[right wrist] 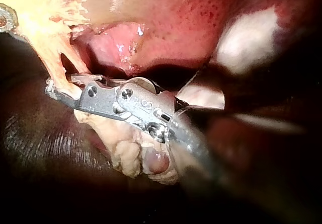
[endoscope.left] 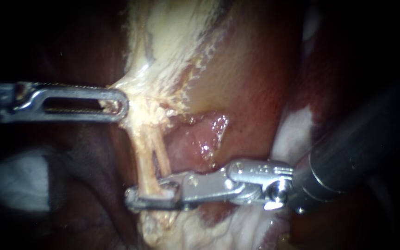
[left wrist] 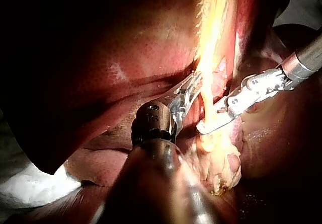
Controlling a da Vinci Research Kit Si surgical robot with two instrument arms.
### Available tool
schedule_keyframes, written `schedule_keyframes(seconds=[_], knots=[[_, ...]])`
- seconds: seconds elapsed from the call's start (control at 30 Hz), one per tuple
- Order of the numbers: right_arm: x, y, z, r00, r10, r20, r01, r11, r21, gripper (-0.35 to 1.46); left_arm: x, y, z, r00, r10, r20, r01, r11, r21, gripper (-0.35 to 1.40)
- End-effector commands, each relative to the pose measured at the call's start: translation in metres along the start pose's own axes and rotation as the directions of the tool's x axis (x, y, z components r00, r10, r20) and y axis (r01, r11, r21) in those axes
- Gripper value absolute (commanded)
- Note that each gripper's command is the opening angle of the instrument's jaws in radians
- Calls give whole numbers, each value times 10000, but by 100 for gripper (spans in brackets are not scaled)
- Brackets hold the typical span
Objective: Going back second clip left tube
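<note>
On my screen the dark brown liver (endoscope.left: 84, 194) fills the lower left, with a white gauze pad (endoscope.left: 15, 180) lying against it. Pale frayed fatty tissue (endoscope.left: 172, 32) hangs down from the top, and just beside it I see a smooth red, yellow-tinged surface (endoscope.left: 251, 78). Below that, a wet pink fold (endoscope.left: 200, 139) glistens. A second white patch (endoscope.left: 295, 134) shows at the right.
</note>
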State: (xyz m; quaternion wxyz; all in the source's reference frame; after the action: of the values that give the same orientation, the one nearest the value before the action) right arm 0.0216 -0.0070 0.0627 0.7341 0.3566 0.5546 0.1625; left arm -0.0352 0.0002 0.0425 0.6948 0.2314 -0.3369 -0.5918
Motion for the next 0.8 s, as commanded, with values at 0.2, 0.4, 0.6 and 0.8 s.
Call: schedule_keyframes(seconds=[0.2,0.4,0.6,0.8], knots=[[0,0,1,10000,-17,3,17,10000,67,-35,0,0,0,10000,4,0,-4,10000,0,-35],[2,7,8,9996,-283,-36,283,9995,141,38,1,-2,1,10000,-2,10,2,10000,-11,-35],[2,12,12,9949,-957,-325,969,9946,363,53,3,-7,1,10000,-20,30,20,10000,-39,-35],[4,20,16,9851,-1656,-457,1672,9854,333,56,4,-9,0,10000,-29,59,29,10000,-76,-35]])
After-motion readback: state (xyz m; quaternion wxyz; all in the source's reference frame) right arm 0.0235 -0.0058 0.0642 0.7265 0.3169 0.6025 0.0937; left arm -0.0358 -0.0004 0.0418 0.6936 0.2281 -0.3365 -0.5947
